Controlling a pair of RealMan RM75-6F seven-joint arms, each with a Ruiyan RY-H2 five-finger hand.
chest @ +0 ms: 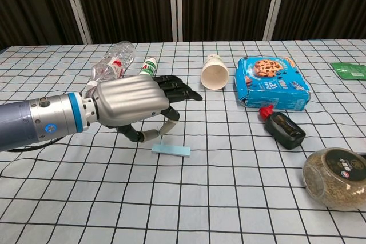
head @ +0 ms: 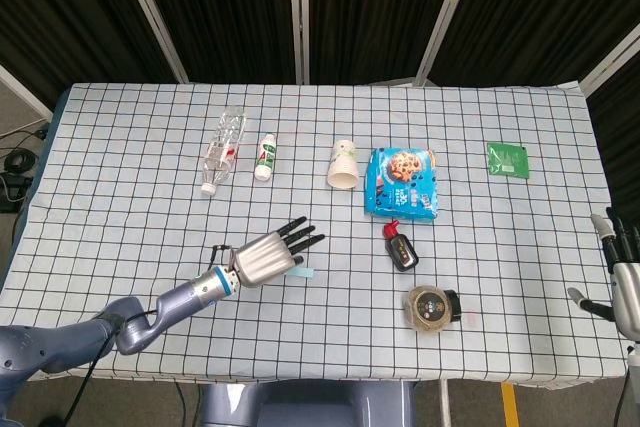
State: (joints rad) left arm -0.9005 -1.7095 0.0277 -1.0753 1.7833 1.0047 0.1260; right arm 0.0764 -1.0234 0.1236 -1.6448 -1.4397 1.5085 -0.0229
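Near the table's [head: 120, 137] front edge, the left hand [chest: 128, 107] hovers over a small pale-blue flat strip [chest: 171, 150], thumb and a finger closing on its upturned end, other fingers extended, apparently to pinch it. At the right edge, the right hand [head: 625, 292] rests idle, fingers apart.

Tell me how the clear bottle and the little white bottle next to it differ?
The clear bottle is see-through, longer, with a white cap; the little white bottle is opaque, shorter, with a green label and a white cap. In the chest view the clear bottle looks crumpled, the white one smooth. Both lie on their sides on the checked tablecloth, caps toward the robot.
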